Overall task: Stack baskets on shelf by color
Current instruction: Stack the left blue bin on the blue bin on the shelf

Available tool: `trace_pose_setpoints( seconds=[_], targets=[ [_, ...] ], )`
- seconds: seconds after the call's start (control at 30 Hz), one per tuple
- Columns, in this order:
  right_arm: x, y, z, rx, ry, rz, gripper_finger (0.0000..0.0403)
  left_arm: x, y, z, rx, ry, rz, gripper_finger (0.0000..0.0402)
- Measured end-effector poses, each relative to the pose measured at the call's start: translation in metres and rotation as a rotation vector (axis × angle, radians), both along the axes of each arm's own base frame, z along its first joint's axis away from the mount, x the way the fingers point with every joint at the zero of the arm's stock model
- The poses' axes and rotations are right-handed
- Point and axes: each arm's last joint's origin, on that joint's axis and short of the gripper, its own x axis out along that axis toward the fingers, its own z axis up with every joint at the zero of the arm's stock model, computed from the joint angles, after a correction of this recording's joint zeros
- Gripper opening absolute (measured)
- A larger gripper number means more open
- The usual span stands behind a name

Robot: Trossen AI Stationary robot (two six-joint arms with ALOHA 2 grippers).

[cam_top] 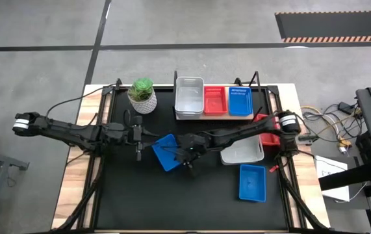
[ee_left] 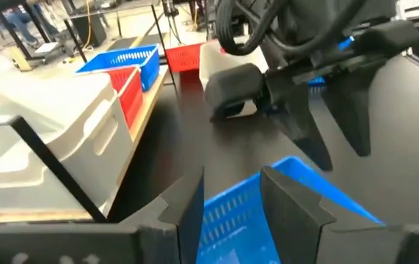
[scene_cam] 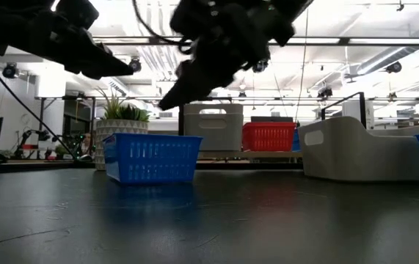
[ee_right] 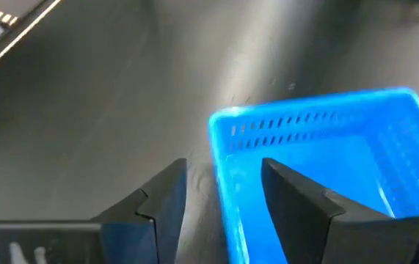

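Blue basket [cam_top: 165, 151] stands on the table [cam_top: 140, 201] between both wide-open end effectors, left [cam_top: 140, 150] and right [cam_top: 186, 160]; next, regrasp its rim for the shelf [cam_top: 230, 116].

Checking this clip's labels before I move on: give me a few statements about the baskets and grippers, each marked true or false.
1. A blue basket stands on the black table between both grippers. True.
2. The right gripper is clamped shut on it. False: its fingers stand open.
3. The shelf holds white-grey, red and blue baskets. True.
4. The plant pot sits on the shelf. False: it stands beside it.
5. The left gripper is open. True.
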Motion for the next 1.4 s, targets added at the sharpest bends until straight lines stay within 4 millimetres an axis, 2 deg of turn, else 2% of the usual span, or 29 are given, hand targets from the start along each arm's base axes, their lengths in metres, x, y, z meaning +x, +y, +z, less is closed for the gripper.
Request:
trace_pose_setpoints(
  seconds=[0.17,0.47,0.7,0.83,1.0,1.07,1.17,1.4],
  targets=[
    [0.015,0.001,-0.013,-0.001,0.011,0.0,0.0166,0.0,0.0,-0.001,-0.001,0.01,0.0,0.0118],
    [0.03,0.004,-0.038,0.03,0.062,0.037,0.0162,0.002,0.0,-0.004,0.0,0.025,0.001,0.0118],
    [0.032,0.003,-0.038,0.027,0.058,0.038,0.0154,0.002,0.0,-0.004,0.0,0.024,0.001,0.0118],
    [0.032,0.003,-0.039,0.026,0.06,0.039,0.0122,0.002,0.0,-0.004,0.001,0.024,0.001,0.0118],
    [0.031,0.004,-0.038,0.003,0.055,0.058,0.0045,0.002,0.0,-0.004,-0.008,0.023,0.004,0.0118],
    [0.029,0.006,-0.035,-0.022,0.051,0.075,0.0019,0.002,0.0,-0.004,-0.023,0.022,0.008,0.0118],
    [0.024,0.009,-0.022,-0.033,0.044,0.092,0.0015,0.002,0.0,-0.004,-0.023,0.022,0.008,0.0118],
    [-0.011,0.01,0.03,-0.071,0.102,0.131,0.0012,0.002,0.0,-0.004,-0.023,0.022,0.008,0.0118]
  ],
)
